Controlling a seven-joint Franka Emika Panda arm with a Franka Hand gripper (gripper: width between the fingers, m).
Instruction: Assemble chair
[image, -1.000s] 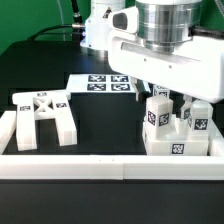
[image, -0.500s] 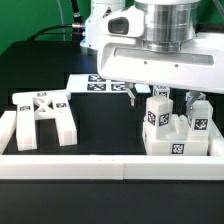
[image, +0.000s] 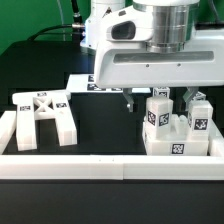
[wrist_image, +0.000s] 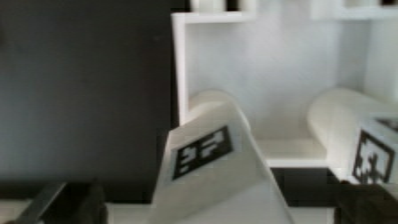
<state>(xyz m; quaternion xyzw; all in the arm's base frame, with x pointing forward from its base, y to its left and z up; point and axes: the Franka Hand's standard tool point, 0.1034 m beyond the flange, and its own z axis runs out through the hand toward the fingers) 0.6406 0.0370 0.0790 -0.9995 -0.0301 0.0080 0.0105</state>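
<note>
Turning in place since 1 second ago, the tool (image: 160, 100) now hides more of the marker board (image: 80, 84). Its dark finger (image: 130, 101) hangs lower, just beside one of 4 upright tagged blocks (image: 157, 116). The jaws stand fully spread and hold nothing.

None of the chair parts (image: 178, 128) has shifted. The blocks sit on their slab (image: 175, 149) against the border wall (image: 100, 168) at the exterior view's right. The leg frame (image: 42, 115) lies well apart at the left on the dark tabletop (image: 105, 125). From the wrist, 2 of the blocks (wrist_image: 214, 150) fill the foreground.

My reading is that the tool is lining up over a block for a pick, with assembly barely begun.
</note>
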